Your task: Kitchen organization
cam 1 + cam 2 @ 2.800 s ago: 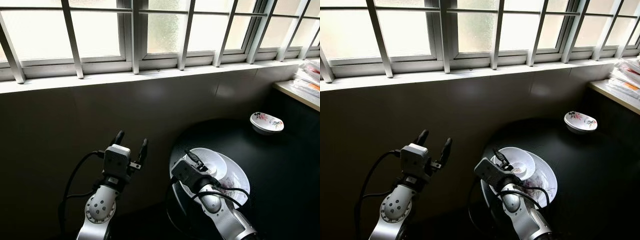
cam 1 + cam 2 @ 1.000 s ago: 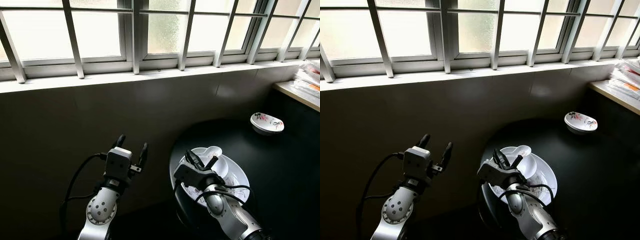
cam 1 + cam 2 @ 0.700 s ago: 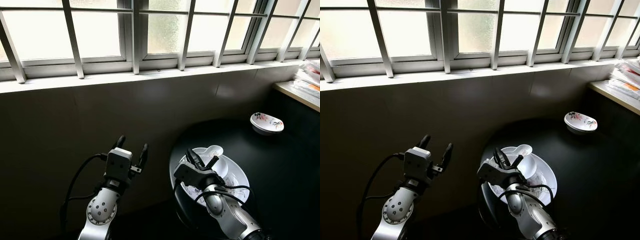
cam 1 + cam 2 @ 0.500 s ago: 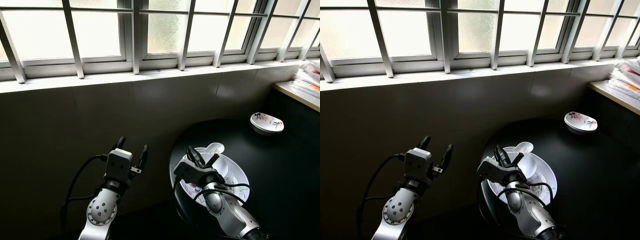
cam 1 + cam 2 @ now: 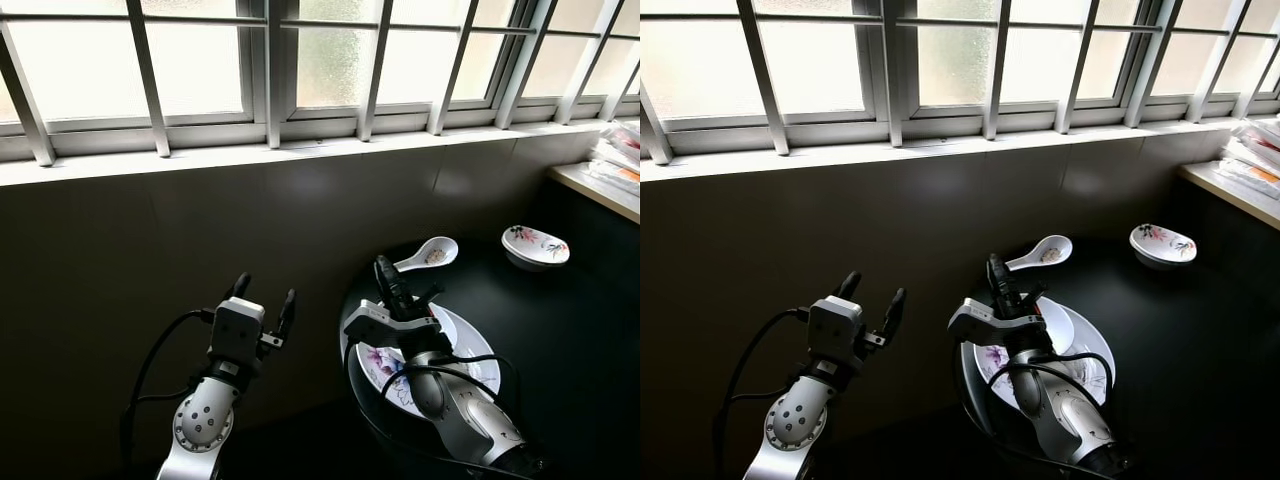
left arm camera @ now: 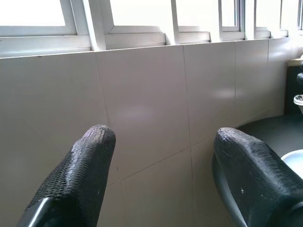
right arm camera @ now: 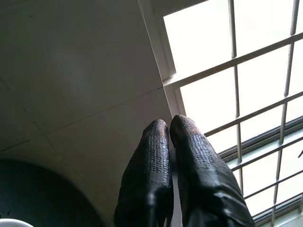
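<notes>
My right gripper [image 5: 386, 268] points upward, shut on the handle of a white ceramic spoon [image 5: 430, 254] that it holds in the air above the table's near-left edge. In the right wrist view the fingers [image 7: 156, 156] are pressed together, aimed at the window. Below them a white floral plate [image 5: 385, 365] carries a small white bowl [image 5: 447, 327] on the round black table [image 5: 560, 320]. A small floral dish [image 5: 535, 245] sits farther back on the right. My left gripper [image 5: 262, 290] hangs open left of the table, facing the tiled wall [image 6: 142, 104].
A barred window and its sill [image 5: 300, 150] run along the back above the dark tiled wall. At the far right a pale counter [image 5: 600, 190] holds stacked packets [image 5: 622, 150]. The table's rim [image 6: 222, 179] lies close to my left gripper.
My right gripper has risen and tilted upward, lifting the spoon out of the bowl on the plate. The left arm has stayed put.
</notes>
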Controlling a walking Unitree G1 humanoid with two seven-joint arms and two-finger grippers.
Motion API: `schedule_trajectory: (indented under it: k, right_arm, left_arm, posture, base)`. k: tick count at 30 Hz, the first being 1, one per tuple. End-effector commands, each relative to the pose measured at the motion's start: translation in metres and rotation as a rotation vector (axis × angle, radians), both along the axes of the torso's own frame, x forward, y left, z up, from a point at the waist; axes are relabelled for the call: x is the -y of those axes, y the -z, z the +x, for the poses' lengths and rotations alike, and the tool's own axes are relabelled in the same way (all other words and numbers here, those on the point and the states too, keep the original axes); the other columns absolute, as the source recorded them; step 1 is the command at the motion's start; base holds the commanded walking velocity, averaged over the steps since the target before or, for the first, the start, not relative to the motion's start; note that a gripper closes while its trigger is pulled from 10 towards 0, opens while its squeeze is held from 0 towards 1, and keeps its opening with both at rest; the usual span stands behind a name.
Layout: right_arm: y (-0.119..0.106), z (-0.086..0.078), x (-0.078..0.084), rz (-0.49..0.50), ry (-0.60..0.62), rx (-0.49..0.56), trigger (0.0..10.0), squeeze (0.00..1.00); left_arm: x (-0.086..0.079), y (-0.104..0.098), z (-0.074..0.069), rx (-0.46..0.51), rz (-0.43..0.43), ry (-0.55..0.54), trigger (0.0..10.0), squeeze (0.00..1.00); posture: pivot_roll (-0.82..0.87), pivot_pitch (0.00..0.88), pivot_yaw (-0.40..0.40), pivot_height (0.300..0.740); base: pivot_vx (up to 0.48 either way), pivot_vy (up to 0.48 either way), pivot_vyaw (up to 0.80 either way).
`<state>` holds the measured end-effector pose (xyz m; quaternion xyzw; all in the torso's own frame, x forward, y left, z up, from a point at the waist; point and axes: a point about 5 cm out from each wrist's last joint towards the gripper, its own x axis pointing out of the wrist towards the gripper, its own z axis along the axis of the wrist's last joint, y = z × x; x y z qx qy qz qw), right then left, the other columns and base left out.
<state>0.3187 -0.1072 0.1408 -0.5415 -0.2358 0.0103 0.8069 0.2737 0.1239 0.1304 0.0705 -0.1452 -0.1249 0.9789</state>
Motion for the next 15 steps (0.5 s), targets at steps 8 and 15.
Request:
schedule_trajectory:
  k: [8,15]
  right_arm:
    - [-0.014,-0.001,0.001,0.035,-0.011,0.102,10.0,0.0]
    - [-0.023,-0.005,-0.003,0.127,-0.051,0.148,10.0,0.0]
  left_arm:
    - [0.003,0.003,0.0,-0.007,0.011,0.011,10.0,0.0]
    - [0.003,0.002,0.0,-0.006,0.004,0.01,10.0,0.0]
  posture:
    - [0.05,0.0,-0.059,0.74]
    - [0.05,0.0,-0.059,0.74]
  base:
    - [0.0,0.0,0.0]
    - [0.0,0.0,0.0]
